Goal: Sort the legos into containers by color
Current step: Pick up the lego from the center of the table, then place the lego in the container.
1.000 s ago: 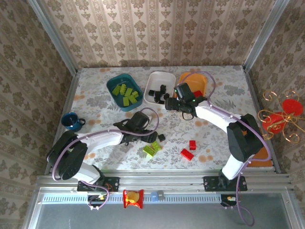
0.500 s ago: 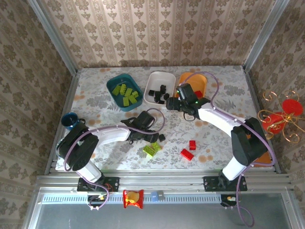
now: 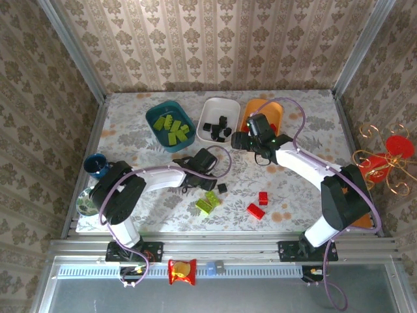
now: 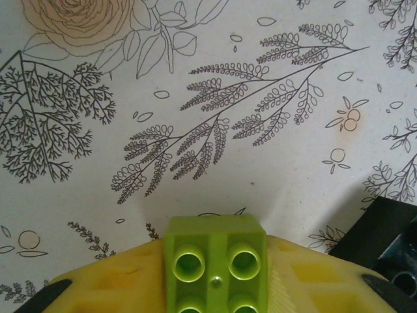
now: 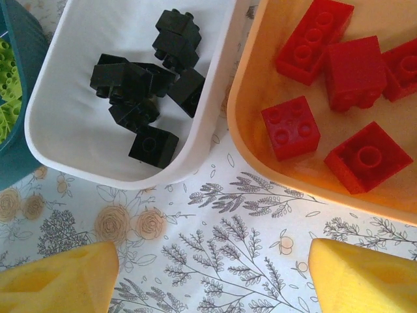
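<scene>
My left gripper [image 3: 204, 190] [image 4: 215, 264] is shut on a lime-green lego [image 4: 215, 257], its yellow fingers [image 4: 111, 287] pressed against both sides, low over the tablecloth beside the loose green legos [image 3: 207, 203]. A black lego [image 3: 222, 188] [image 4: 384, 238] lies just to its right. Two red legos [image 3: 263, 197] [image 3: 255, 210] lie further right. My right gripper [image 3: 236, 139] [image 5: 212, 287] hangs open and empty just in front of the white container [image 3: 217, 107] [image 5: 71, 140] of black legos [image 5: 140, 91] and the orange container [image 3: 272, 107] [image 5: 254, 140] of red legos [image 5: 339, 72]. The teal container [image 3: 156, 117] [image 5: 16, 153] holds green legos [image 3: 174, 129].
A dark blue mug [image 3: 98, 165] and a small round bowl [image 3: 85, 201] stand at the left edge. The right arm crosses the near part of the orange container. Patterned walls close the table at the back and sides.
My left gripper has slid right and closed on the green lego. My right gripper has drifted a little to the right, still open.
</scene>
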### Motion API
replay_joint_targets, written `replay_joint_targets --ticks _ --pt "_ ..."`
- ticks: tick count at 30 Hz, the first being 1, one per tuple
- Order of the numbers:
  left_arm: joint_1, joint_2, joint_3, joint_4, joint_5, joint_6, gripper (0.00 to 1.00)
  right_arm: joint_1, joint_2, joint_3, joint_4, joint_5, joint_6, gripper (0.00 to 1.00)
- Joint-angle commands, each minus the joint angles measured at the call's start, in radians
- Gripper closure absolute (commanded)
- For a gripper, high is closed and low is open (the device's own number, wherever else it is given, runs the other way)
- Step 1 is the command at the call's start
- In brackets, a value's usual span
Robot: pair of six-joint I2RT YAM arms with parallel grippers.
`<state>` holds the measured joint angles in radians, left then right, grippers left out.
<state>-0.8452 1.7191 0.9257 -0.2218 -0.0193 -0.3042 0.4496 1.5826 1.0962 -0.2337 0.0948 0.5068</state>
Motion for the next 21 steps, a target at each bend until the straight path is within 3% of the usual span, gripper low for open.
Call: replay_joint_targets --ticks 1,4,11,15,21 --pt "0.016 -0.027 0.008 0.016 0.029 -0.003 0.67 -0.006 -0.038 -0.013 0.009 0.022 0.024 0.22" --pt "0.073 -0.105 0.007 0.016 0.011 -0.021 0.69 -0.006 -0.048 -0.019 0.012 0.018 0.030 0.22" --pt "0.266 -0.250 0.067 0.031 -0.160 -0.075 0.68 -0.005 -0.075 -0.047 0.020 0.006 0.050 0.22" --pt "0.348 -0.176 0.147 0.069 -0.236 -0.081 0.68 -0.003 -0.092 -0.073 0.022 0.000 0.055 0.22" --pt "0.457 0.037 0.337 0.041 -0.237 -0.095 0.68 0.011 -0.151 -0.118 -0.004 -0.010 0.053 0.22"
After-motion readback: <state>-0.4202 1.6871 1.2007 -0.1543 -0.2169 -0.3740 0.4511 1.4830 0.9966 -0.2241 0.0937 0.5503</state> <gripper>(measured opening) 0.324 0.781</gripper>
